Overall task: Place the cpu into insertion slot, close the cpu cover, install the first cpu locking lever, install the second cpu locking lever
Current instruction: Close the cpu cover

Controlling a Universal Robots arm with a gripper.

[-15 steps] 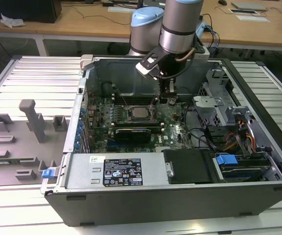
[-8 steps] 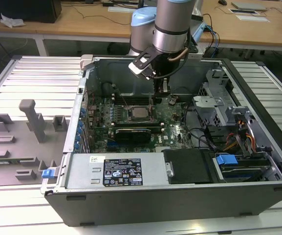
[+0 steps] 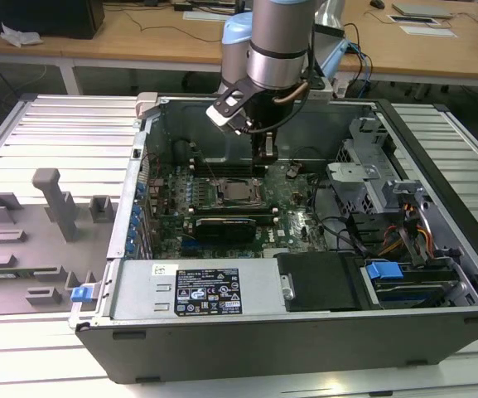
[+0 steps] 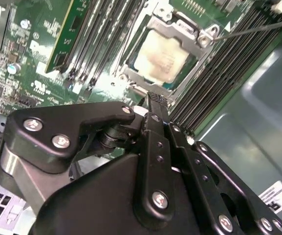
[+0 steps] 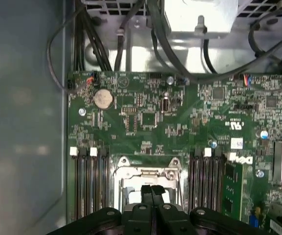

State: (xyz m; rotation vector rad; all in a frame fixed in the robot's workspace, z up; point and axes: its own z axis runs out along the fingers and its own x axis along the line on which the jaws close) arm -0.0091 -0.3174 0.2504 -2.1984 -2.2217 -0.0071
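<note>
The cpu (image 4: 162, 56) lies flat in the insertion slot (image 5: 147, 172), its silver-grey top showing; the exterior view shows the cpu (image 3: 240, 192) mid-motherboard. The cpu cover (image 4: 180, 28) lies down around the chip's edges. A thin metal lever (image 4: 248, 29) runs out from one socket corner. My gripper (image 3: 263, 156) hangs just above the board at the socket's far edge. Both wrist views show its black fingers pressed together with nothing between them, the gripper (image 4: 156, 100) a short way off the cover, and the gripper (image 5: 152, 189) over the socket frame.
Memory slots (image 5: 89, 181) flank the socket on both sides. A long black expansion card (image 3: 226, 225) lies in front of it. The case wall (image 3: 222, 124), drive cage (image 3: 363, 182), cables (image 3: 338, 228) and power supply (image 3: 197, 290) close in the board. A grey fixture plate (image 3: 40, 224) is outside.
</note>
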